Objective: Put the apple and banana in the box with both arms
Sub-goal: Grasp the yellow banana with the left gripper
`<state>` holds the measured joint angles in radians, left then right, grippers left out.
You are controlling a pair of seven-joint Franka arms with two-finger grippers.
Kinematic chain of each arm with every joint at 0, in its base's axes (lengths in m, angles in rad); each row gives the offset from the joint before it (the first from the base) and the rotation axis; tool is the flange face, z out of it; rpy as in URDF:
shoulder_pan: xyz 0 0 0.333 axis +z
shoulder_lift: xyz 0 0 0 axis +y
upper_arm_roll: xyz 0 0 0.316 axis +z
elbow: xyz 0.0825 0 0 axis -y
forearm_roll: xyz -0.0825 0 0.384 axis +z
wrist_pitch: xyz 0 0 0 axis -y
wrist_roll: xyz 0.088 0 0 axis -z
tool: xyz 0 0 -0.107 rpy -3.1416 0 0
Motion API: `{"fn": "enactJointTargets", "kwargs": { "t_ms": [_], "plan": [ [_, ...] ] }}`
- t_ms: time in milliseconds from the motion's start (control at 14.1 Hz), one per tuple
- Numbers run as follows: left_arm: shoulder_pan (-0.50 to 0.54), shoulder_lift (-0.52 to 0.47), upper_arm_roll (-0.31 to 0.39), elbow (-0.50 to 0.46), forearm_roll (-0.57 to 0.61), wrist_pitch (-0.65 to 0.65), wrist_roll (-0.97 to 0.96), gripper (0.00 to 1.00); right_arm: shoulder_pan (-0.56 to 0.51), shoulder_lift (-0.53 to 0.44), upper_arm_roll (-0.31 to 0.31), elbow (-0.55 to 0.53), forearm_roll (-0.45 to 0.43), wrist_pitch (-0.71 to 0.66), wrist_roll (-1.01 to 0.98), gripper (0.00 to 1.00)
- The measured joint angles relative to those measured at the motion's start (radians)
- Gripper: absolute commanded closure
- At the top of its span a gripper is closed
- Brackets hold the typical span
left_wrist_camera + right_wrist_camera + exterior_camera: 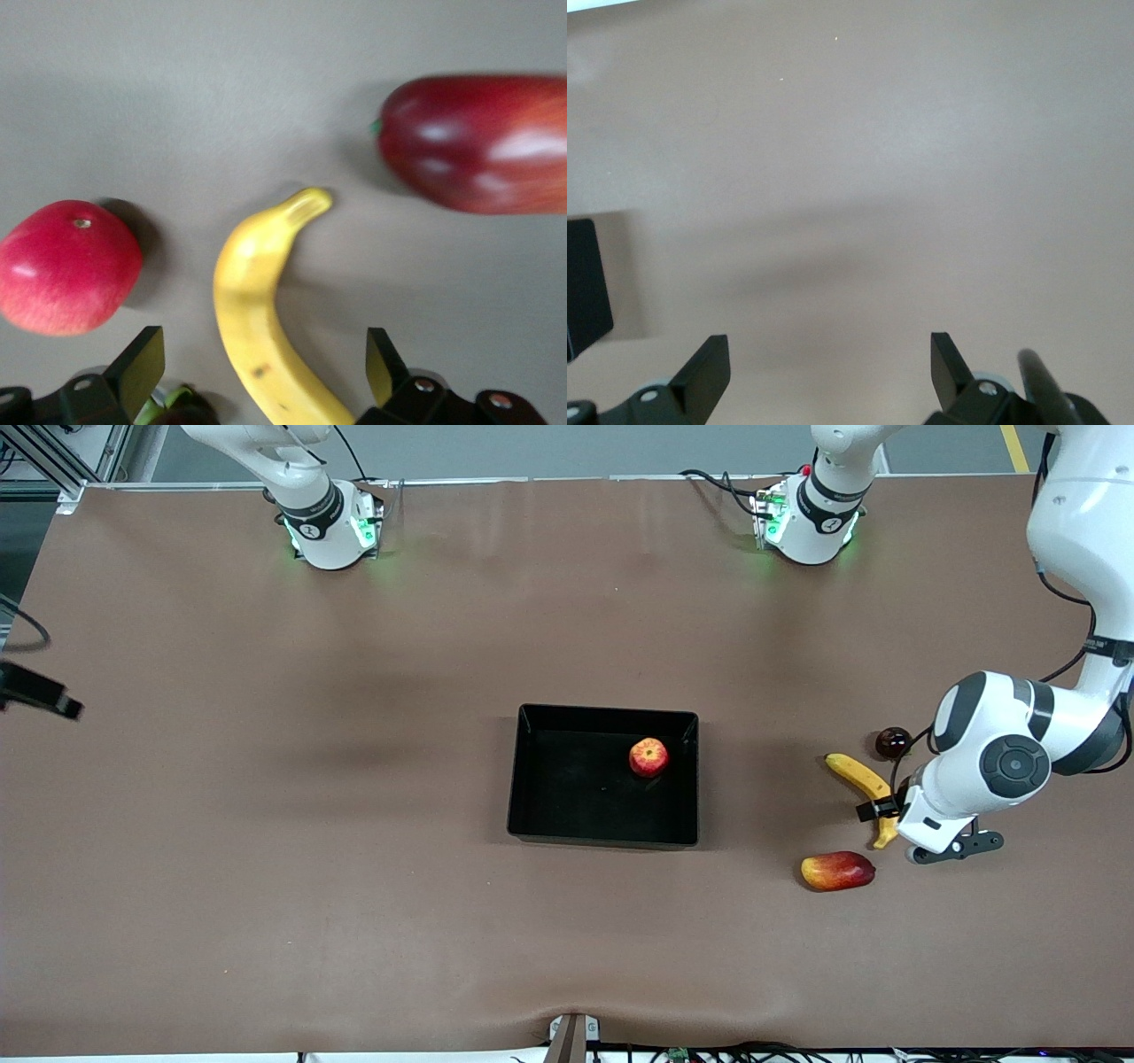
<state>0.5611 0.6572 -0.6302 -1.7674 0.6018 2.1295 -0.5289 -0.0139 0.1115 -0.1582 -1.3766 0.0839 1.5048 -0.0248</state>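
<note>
The box (pixel 602 775) lies flat near the middle of the brown table (pixel 266 779), and the apple (pixel 648 757) sits inside it, close to the wall at the left arm's end and toward the wall farther from the front camera, at about two o'clock from the box's centre.

The banana (pixel 864 784) lies on the table well apart from the box, toward the left arm's end. A dark red round fruit (pixel 893 741) rests just beside the banana's upper tip, between two and three o'clock from it. A red-and-yellow mango-like fruit (pixel 837 871) lies nearer to the front camera, at about seven o'clock from the banana's lower tip.

The left gripper (pixel 886 815) is low over the banana's lower half. In the left wrist view its fingers (pixel 142 367) stand wide apart, one on each side of the banana (pixel 266 310), with gaps showing on both sides. That view also shows the round fruit (pixel 66 266) and the mango-like fruit (pixel 478 142) flanking the banana.

The right arm is moving: its gripper (pixel 828 372) shows in its own wrist view and at the left edge of the front view, fingers (pixel 704 372) spread wide over bare table, holding nothing.
</note>
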Motion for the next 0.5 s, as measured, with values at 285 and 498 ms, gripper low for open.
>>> {"fn": "enactJointTargets", "kwargs": {
  "t_ms": [285,498],
  "plan": [
    [0.015,0.029,0.0,-0.025,0.005,0.007,0.061,0.26,-0.002,-0.157,0.004,-0.112,-0.023,-0.005,-0.054,0.0],
    [0.025,0.037,0.002,-0.034,0.005,0.007,0.067,0.56,-0.002,-0.172,0.005,-0.214,-0.027,0.03,-0.066,0.0]
  ]
}}
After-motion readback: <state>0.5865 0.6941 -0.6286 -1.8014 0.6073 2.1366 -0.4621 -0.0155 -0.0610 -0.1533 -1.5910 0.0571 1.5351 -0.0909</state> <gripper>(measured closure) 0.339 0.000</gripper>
